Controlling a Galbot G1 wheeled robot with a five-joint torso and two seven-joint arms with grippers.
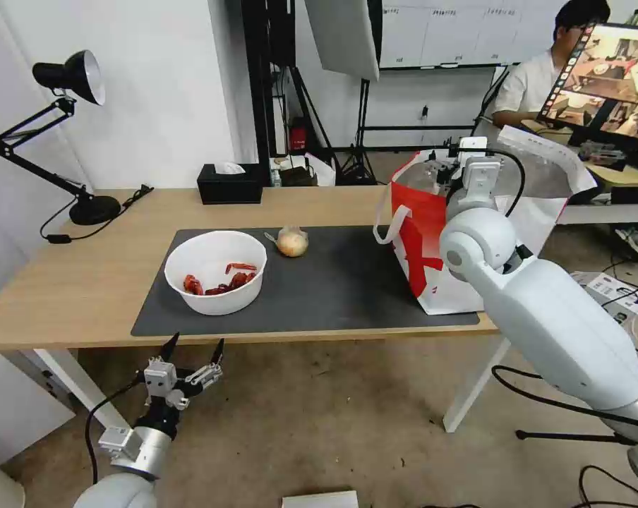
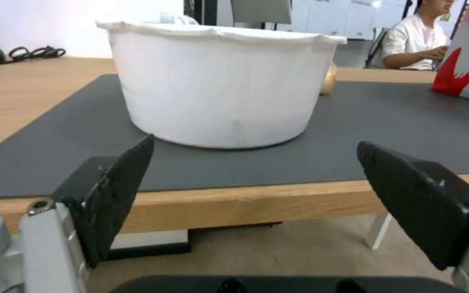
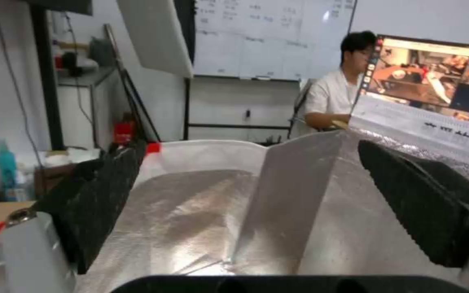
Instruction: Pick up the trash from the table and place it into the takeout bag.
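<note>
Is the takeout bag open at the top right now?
Open. The takeout bag stands upright, its silver foil lining exposed, with the right gripper open above its mouth.

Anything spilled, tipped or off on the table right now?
Nothing stands out. The bowl sits upright on the mat, shell scraps inside, nothing spilled. The wrapped lump lies beside it. The takeout bag stands upright with its mouth open, right gripper open above it. Left gripper is open in front of the table edge.

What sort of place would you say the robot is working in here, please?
Probably a robotics lab or office rather than a home: a whiteboard on the back wall, a studio light stand, a monitor, and a staged table with a desk lamp.
</note>
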